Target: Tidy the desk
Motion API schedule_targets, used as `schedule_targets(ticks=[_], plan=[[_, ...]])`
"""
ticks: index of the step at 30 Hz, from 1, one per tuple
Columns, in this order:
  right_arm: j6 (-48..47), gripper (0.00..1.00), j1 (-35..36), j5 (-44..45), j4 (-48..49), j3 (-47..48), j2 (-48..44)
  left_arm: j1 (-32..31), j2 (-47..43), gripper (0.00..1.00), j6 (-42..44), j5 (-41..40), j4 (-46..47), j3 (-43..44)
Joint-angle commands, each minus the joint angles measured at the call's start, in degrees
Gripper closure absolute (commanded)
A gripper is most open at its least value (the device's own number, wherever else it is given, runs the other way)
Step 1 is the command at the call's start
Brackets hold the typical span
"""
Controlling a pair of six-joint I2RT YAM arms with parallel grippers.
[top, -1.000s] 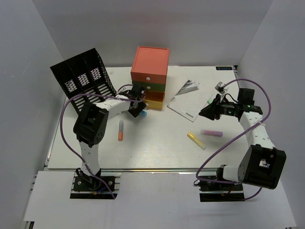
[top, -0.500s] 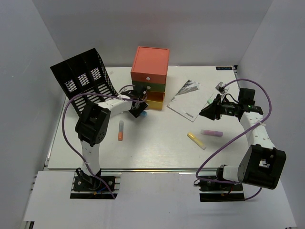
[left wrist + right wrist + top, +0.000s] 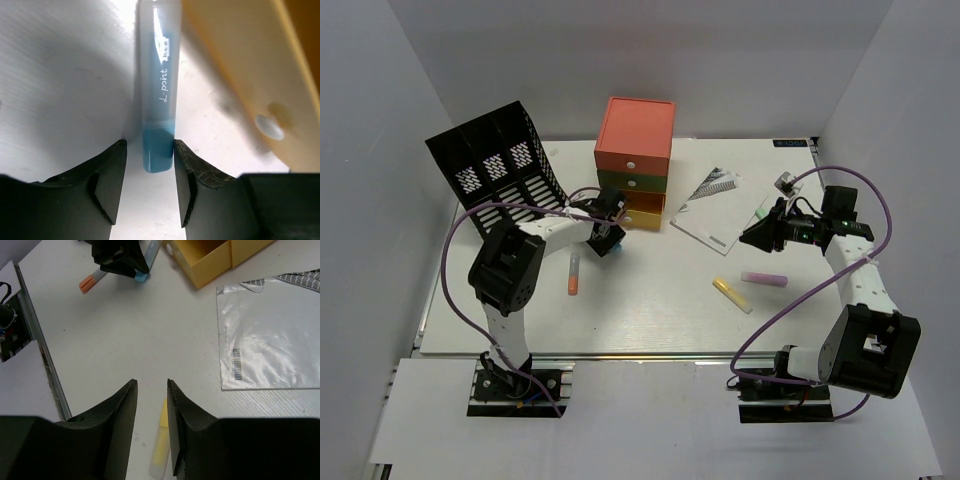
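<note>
The white desk point(image 3: 650, 305) carries several highlighters. A blue one point(image 3: 159, 90) lies flat beside the open yellow drawer point(image 3: 250, 65). Its blue end sits between the fingertips of my left gripper point(image 3: 150, 147), which is open: the right finger touches the pen and a gap shows on the left. From above, that gripper point(image 3: 605, 238) is low on the desk in front of the drawer unit point(image 3: 635, 160). My right gripper point(image 3: 151, 385) hovers open and empty above the desk, with a yellow highlighter point(image 3: 161, 440) below its right finger. The top view places this gripper point(image 3: 752, 238) by the notebook point(image 3: 708, 208).
An orange-tipped pen point(image 3: 573, 273) lies near the left gripper. A yellow highlighter point(image 3: 732, 294) and a pink one point(image 3: 764, 277) lie right of centre. A black file rack point(image 3: 495, 165) leans at the back left. The metal rail point(image 3: 37, 340) runs along the near edge.
The left arm has shifted slightly toward the near side, with its jaws staying around the blue highlighter's end. The right arm has not moved.
</note>
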Motion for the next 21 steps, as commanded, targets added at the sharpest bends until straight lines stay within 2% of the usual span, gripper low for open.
schedule_targets(ticks=[1,7,8,13,16,17,21], plan=[[-0.8,0.64,-0.7,-1.9,-0.3,1.2,-1.6,-0.2,-1.3,0.48,2.3,-1.3,-5.5,-4.0],[-0.7,0.64,-0.8,-2.2,-0.3,1.2,-1.7,1.0,0.1,0.56,6.9,-4.2,-6.1,-2.6],[-0.8,0.64,-0.6,-2.2,-0.3,1.2,-1.6,1.0,1.1,0.61,7.4,-4.5,-6.3,-1.8],[-0.8,0.64,-0.9,-2.4,-0.3,1.1,-1.8,1.0,2.5,0.74,9.5,-5.4,-6.5,-1.0],[-0.8,0.64,-1.1,-2.5,-0.3,1.1,-1.8,0.3,2.0,0.87,12.1,-4.3,-5.1,-1.5],[-0.8,0.64,-1.1,-2.5,-0.3,1.2,-1.8,0.3,1.3,1.00,14.5,-3.8,-4.5,-1.7],[-0.8,0.64,-1.2,-2.7,-0.3,1.1,-1.8,-0.8,-4.5,1.00,18.7,1.0,0.5,-5.2]])
